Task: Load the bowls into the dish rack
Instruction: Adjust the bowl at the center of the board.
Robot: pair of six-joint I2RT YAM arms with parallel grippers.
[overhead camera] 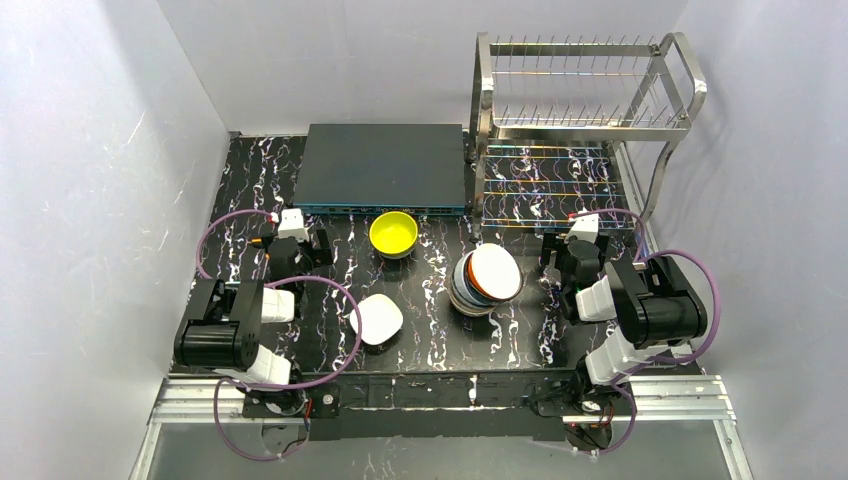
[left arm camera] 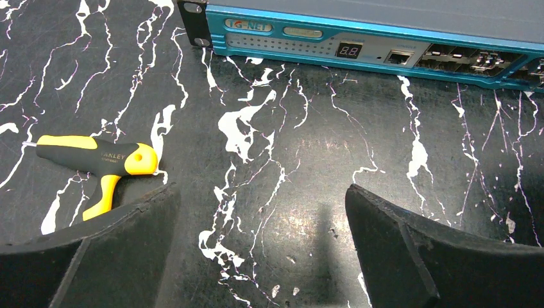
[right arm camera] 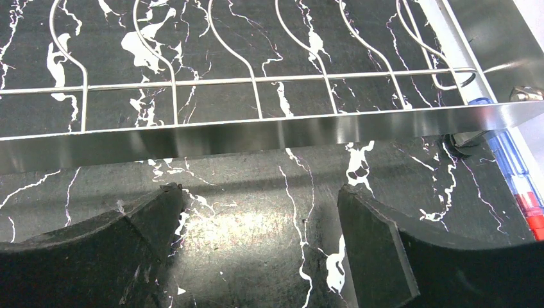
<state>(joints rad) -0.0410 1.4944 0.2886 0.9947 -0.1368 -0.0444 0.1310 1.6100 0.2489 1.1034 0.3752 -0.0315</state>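
Note:
A yellow-green bowl (overhead camera: 393, 235) sits upright near the table's middle, and a white bowl (overhead camera: 376, 320) lies tilted nearer the front. A leaning stack of bowls (overhead camera: 487, 280), white on top, stands to the right of centre. The shiny wire dish rack (overhead camera: 580, 110) fills the back right corner; its low front rail (right arm camera: 256, 135) runs just ahead of my right gripper. My left gripper (overhead camera: 297, 238) (left arm camera: 263, 205) is open over bare table, left of the yellow-green bowl. My right gripper (overhead camera: 582, 245) (right arm camera: 260, 199) is open over bare table, right of the stack. No bowl is between either pair of fingers.
A flat dark grey-blue box (overhead camera: 385, 165) (left arm camera: 385, 38) with a blue front panel lies at the back, left of the rack. A yellow and black hand tool (left arm camera: 96, 157) lies left of my left gripper. Blue and red pens (right arm camera: 519, 186) lie by the rack's right foot.

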